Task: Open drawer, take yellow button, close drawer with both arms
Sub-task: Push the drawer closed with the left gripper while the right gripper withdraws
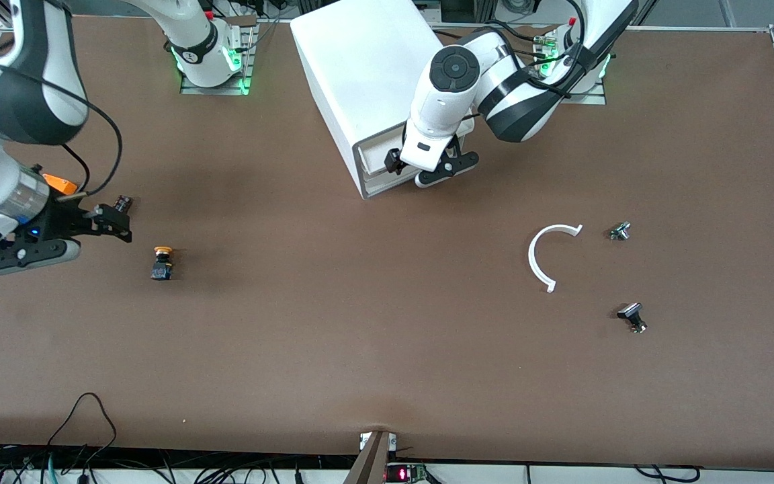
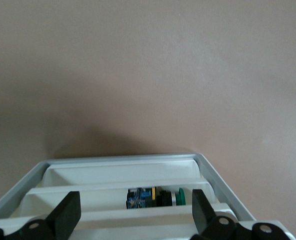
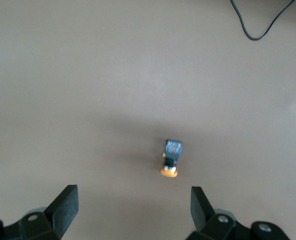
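Quick count across the worktop (image 1: 387, 349): two arms, one cabinet, six loose bits.

One white cabinet (image 1: 367, 74) with three drawers showing. Two grippers, left gripper (image 1: 427, 171) and right gripper (image 1: 115, 218). One orange-capped button (image 1: 162, 263), one orange box (image 1: 60, 183), one small black part (image 1: 122, 201). One white curved strip (image 1: 548, 255), two small metal-and-black parts (image 1: 620, 231) and (image 1: 633, 316). One cluster of small colourful parts (image 2: 155, 197) inside a drawer.

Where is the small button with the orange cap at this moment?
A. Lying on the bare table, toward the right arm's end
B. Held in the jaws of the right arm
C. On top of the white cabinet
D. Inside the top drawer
A: the button lies on the brown table, apart from the right gripper, whose jaws stand open and empty.
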Controlling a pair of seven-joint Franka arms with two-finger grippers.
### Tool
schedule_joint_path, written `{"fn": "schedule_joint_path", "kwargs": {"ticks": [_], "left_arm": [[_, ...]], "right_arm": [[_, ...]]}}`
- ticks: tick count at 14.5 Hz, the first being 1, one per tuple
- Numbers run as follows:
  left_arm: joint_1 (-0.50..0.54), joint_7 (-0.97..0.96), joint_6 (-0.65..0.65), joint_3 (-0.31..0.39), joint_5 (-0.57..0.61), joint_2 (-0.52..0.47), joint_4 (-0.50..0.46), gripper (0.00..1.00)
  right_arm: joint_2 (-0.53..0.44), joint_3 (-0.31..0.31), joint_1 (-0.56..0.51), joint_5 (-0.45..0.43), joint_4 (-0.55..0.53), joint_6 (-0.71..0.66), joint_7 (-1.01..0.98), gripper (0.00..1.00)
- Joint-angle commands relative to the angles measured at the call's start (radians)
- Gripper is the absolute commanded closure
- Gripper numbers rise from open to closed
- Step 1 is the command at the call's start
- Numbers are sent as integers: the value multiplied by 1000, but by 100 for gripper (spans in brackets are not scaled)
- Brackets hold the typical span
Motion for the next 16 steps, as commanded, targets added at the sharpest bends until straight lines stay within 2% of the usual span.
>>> {"fn": "schedule_joint_path", "kwargs": {"ticks": [1, 3, 5, 11, 16], "left_arm": [[-8, -9, -16, -14, -26, 2, -4, 2], [-11, -9, -16, -19, -65, 14, -1, 2], [-11, -10, -21, -19, -102, 13, 0, 2], [-11, 0, -68, -22, -108, 13, 12, 2], [-14, 2, -90, -22, -145, 25, 38, 2]], "right_arm": [[2, 140, -146, -33, 131, -153, 99, 1], [-34, 257, -240, -75, 142, -189, 131, 1], [-65, 338, -301, -91, 139, -207, 203, 1], [-157, 472, -419, -92, 133, -298, 291, 1], [-180, 500, -420, -149, 78, -284, 357, 1]]}}
